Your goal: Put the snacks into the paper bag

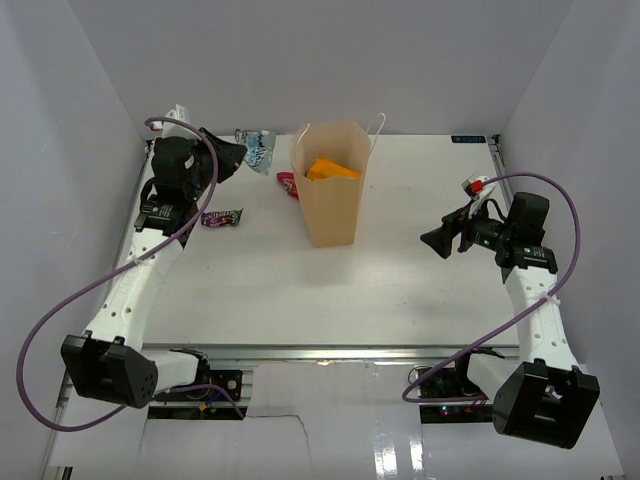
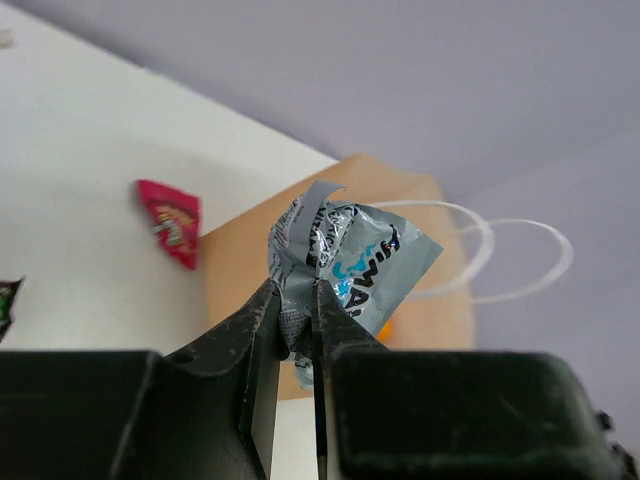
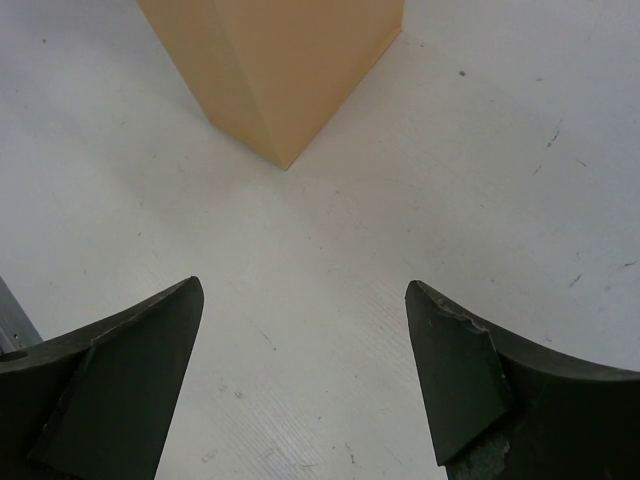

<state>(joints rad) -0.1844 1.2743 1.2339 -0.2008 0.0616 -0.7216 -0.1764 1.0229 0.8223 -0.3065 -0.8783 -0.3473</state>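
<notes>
- Seen from above, a tall tan kraft paper bag (image 1: 330,195) stands upright and open near the middle of a white table (image 1: 400,290), with thin white string handles (image 1: 378,125) at its left and right sides.
- A larger orange snack bag (image 1: 330,170) already pokes out of its mouth.
- The left gripper (image 1: 235,155) sits at about ten o'clock from the bag, near the table's far edge. Its jaws are clenched on a crumpled grey-teal foil packet (image 1: 258,150).
- The left wrist view shows the pinch closely: the black fingers (image 2: 255,340) meet on the packet's lower edge, and the rest fans out above them. The bag and both handle loops lie beyond it.
- A small red packet (image 1: 287,183) lies at nine o'clock, just beside the bag's left wall.
- A dark purple bar wrapper (image 1: 222,216) lies flat in the same direction but well farther out, a little nearer the arms.
- The right gripper (image 1: 440,243) hangs at four o'clock, well apart from the bag. Its jaws are spread wide and hold nothing — its own camera shows only bare table and the bag's base.
- Step in hand, as I judge it: carrying the grey-teal packet to the bag.
- The next move calls for bringing it across toward four o'clock, over the open mouth and clear of the rim and handles, then letting go — the red and purple pieces remain.
</notes>
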